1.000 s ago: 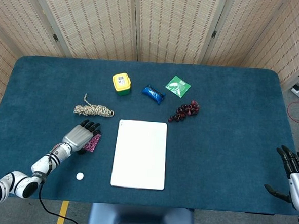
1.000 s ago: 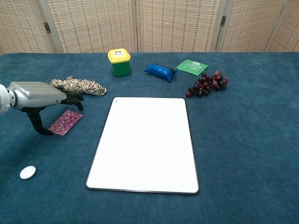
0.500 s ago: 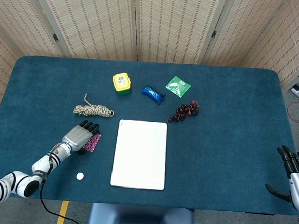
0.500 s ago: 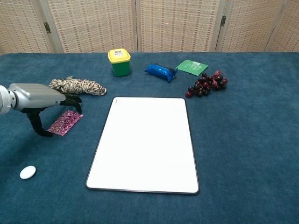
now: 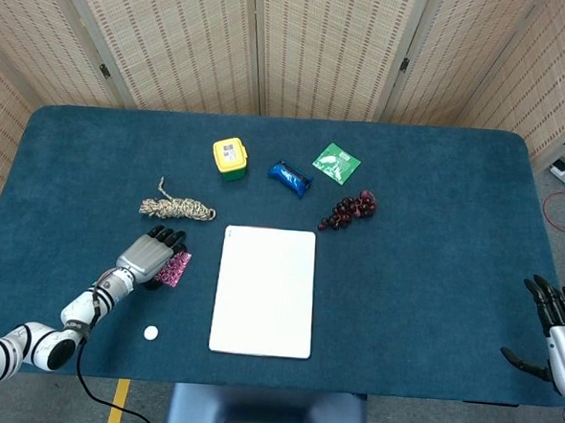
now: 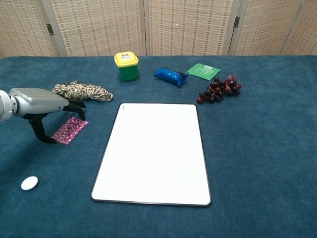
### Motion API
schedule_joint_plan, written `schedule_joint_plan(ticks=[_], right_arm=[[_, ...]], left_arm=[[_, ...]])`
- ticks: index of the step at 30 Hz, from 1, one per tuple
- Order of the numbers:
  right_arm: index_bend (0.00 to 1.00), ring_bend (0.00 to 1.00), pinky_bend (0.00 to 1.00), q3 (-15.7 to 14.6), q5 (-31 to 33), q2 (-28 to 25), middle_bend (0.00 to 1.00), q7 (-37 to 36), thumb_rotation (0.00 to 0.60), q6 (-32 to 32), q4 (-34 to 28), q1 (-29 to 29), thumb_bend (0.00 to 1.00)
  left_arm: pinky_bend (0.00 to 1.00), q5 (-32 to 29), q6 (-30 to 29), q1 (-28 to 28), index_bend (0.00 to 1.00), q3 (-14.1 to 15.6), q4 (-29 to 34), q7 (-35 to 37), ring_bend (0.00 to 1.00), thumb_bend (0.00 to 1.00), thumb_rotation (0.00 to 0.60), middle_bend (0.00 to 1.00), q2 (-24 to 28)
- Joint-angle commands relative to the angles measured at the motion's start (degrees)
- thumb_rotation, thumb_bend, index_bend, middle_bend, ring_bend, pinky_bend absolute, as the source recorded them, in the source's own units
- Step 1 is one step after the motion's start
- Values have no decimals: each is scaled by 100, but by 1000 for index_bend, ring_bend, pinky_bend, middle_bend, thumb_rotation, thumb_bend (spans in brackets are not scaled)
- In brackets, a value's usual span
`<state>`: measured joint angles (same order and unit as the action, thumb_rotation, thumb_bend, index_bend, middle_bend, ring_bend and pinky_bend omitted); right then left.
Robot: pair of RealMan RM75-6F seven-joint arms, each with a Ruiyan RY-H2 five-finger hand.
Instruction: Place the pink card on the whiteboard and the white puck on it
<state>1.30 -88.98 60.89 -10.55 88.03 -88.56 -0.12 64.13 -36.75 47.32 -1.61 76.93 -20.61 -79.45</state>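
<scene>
1. The left hand (image 6: 42,106) hangs over the pink card (image 6: 71,130), its dark fingers (image 6: 74,106) reaching above the card's far edge and the thumb pointing down at the cloth by the near-left corner. It holds nothing, fingers apart.
2. The card lies flat on the table (image 5: 434,240), just left of the whiteboard (image 5: 264,290), a strip of bare cloth between them.
3. The puck (image 6: 29,183) sits near the front left edge, well apart from card and board.
4. The rope (image 5: 176,207) lies just beyond the hand.
5. The yellow-lidded tub (image 5: 229,157), blue packet (image 5: 289,176), green packet (image 5: 336,162) and grapes (image 5: 349,209) line up beyond the board's far edge.
6. The right hand (image 5: 552,329) rests at the right front corner, fingers spread and empty; wide bare cloth lies between it and the board.
</scene>
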Motion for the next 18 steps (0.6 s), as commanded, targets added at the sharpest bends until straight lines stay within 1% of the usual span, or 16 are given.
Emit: schedule_joint_plan(ticks=[1, 11, 18], right_arm=[[38, 94, 0, 2, 5, 1, 80, -3, 600, -1, 2, 0, 114], [38, 93, 0, 8, 18, -12, 80, -11, 600, 4, -2, -9, 114], [38, 93, 0, 13, 9, -4, 80, -16, 600, -7, 3, 4, 114]], left_arm=[[0, -24, -11, 13, 214, 4, 5, -3, 0, 320, 600, 27, -10], [0, -131, -41, 62, 237, 53, 15, -57, 0, 322, 600, 27, -41], [0, -118, -175, 54, 246, 56, 143, -61, 0, 323, 600, 28, 60]])
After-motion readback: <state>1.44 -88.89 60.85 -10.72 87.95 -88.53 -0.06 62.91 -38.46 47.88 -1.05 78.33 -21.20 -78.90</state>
